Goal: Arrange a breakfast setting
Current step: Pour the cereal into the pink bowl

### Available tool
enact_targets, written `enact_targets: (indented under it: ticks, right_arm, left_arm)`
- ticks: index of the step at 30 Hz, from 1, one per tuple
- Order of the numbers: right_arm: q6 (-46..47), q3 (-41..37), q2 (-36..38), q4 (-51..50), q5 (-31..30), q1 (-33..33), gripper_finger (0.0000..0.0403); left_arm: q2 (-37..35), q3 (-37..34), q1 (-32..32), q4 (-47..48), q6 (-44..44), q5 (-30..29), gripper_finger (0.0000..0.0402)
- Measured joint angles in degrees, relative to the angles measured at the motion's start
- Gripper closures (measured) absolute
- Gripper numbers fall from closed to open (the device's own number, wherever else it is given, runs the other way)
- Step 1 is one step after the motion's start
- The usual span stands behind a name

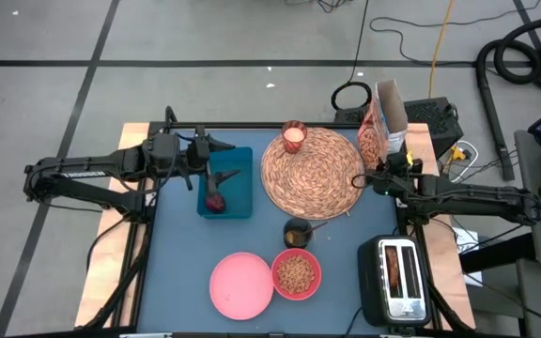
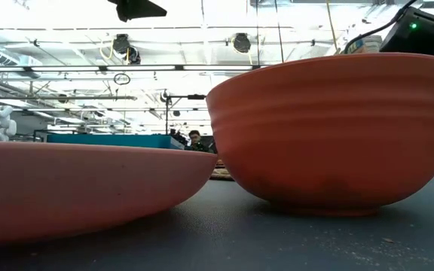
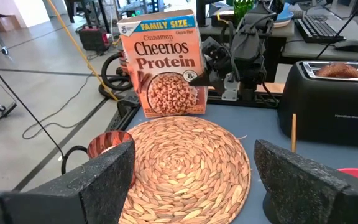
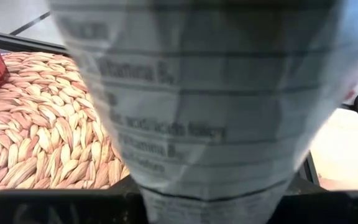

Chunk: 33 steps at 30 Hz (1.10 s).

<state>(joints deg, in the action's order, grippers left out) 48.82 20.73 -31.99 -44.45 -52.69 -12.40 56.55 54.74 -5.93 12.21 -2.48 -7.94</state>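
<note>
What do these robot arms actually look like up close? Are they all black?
Mostly. Both arms are slim, dark, jointed tubes with blocky joints. The left gripper has two thick, wedge-shaped black fingers with a rough, grainy surface. The right gripper is a boxy black head with small pale parts underneath.

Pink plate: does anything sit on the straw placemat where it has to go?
Partly. The candle glass stands on the straw placemat's far-left rim; the rest of the mat is bare. Between the pink plate and the mat, only a small dark cup stands slightly to the right.
</note>
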Motion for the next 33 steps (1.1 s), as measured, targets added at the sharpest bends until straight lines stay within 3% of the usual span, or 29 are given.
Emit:
enact_targets:
  ticks: [6,18,23,33]
  right_arm:
    - [-0.1,-0.1,0.0,-0.2,1.5,0.0,0.0238]
    - [0.0,-0.1,-0.1,-1.0,10.3,0.0,0.0075]
    - [-0.1,-0.1,-0.1,-1.0,9.7,0.0,0.0056]
    - [0.0,-0.1,0.0,-0.8,9.5,0.0,0.0055]
  left_arm:
    - [0.0,0.0,0.0,0.0,0.0,0.0,0.0069]
    - [0.0,0.0,0.0,0.0,0.0,0.0,0.0069]
    - [0.0,0.0,0.0,0.0,0.2,0.0,0.0069]
    - [0.0,0.0,0.0,0.0,1.2,0.0,0.0069]
